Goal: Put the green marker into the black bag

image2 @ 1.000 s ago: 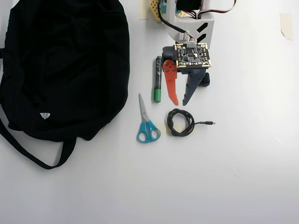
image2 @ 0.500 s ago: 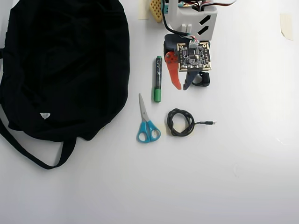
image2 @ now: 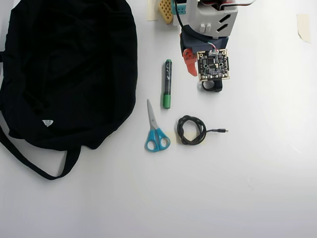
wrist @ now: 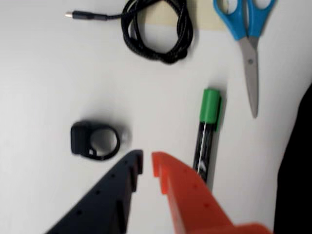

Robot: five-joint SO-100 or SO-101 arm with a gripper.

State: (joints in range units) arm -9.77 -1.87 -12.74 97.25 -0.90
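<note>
The green marker lies flat on the white table, its green cap pointing away in the wrist view; it also shows in the overhead view. My gripper, with a black finger and an orange finger, hovers just left of the marker's dark barrel. The jaws are almost together with a narrow gap and hold nothing. In the overhead view the gripper sits right of the marker, partly hidden under the wrist camera board. The black bag lies left of the marker, and its edge shows at the right of the wrist view.
Blue-handled scissors and a coiled black cable lie beyond the marker's cap end; both also show in the wrist view, the scissors and the cable. A small black ring-shaped part lies left of the gripper.
</note>
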